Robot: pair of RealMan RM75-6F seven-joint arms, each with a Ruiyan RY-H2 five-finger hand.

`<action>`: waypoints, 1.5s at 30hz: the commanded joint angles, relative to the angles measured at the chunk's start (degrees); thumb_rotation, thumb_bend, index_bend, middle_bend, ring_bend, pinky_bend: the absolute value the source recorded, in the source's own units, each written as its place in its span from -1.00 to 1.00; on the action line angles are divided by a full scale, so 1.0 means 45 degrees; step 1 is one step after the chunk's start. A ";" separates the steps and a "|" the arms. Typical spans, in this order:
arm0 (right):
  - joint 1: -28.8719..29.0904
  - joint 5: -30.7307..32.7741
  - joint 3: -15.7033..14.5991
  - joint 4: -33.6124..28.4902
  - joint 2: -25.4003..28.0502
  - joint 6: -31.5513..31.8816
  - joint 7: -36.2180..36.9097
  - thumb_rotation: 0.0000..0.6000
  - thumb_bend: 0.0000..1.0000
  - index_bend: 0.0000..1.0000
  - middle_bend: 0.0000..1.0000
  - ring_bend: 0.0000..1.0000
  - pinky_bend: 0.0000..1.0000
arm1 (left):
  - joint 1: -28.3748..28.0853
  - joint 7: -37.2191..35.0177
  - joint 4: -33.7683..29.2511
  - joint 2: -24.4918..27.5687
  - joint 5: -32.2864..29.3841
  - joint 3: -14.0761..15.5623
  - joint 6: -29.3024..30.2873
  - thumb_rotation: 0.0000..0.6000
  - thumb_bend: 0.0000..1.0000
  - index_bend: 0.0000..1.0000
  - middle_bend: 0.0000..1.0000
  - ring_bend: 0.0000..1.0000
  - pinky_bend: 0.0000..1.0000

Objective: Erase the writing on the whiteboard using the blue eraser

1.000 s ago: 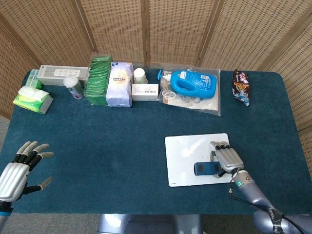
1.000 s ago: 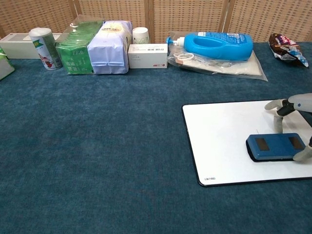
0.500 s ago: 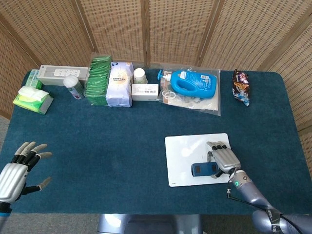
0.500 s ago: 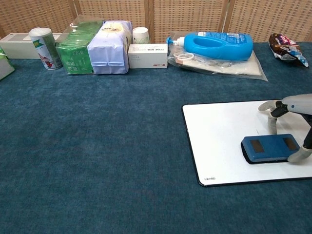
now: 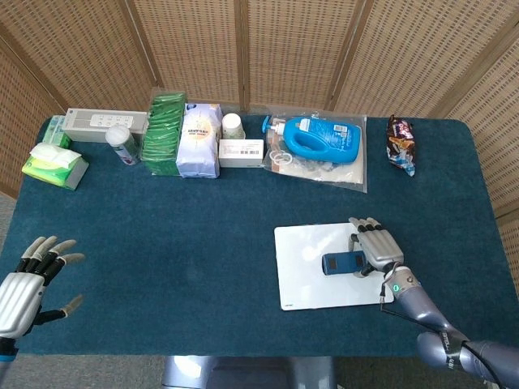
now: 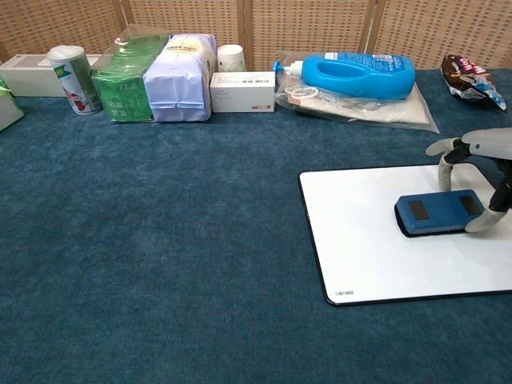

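The right hand (image 5: 375, 248) grips the blue eraser (image 5: 343, 263) by its right end, thumb on the near edge and fingers on the far edge, and the eraser lies flat on the whiteboard (image 5: 308, 275), toward the board's right side. The whiteboard sits on the blue table (image 5: 203, 227) in front of the robot, and its visible surface looks plain white. Off at the near left corner, the left hand (image 5: 28, 279) hovers with its fingers spread apart, holding nothing.

"TEA" on green package (image 6: 122, 86)
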 commanded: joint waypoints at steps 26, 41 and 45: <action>-0.0534 -0.0279 -0.0811 -0.1567 0.0422 0.0214 -0.0732 1.00 -0.78 0.16 -0.86 -1.00 -1.00 | -0.0049 -0.0057 0.0063 -0.0039 0.0084 0.0003 -0.0070 1.00 -0.41 -0.48 -0.65 -0.95 -1.00; -0.0542 -0.1432 -0.0441 -0.3607 0.1317 0.1043 -0.0820 1.00 -0.78 0.15 -0.86 -1.00 -1.00 | -0.0183 0.0246 -0.0116 -0.0190 0.0136 -0.0010 -0.0297 1.00 -0.41 -0.48 -0.65 -0.95 -1.00; -0.0551 -0.1510 -0.0131 -0.3790 0.1600 0.1252 -0.0523 1.00 -0.78 0.15 -0.86 -1.00 -1.00 | -0.0297 0.0401 -0.0243 -0.0271 0.0122 -0.0076 -0.0427 1.00 -0.41 -0.48 -0.65 -0.95 -1.00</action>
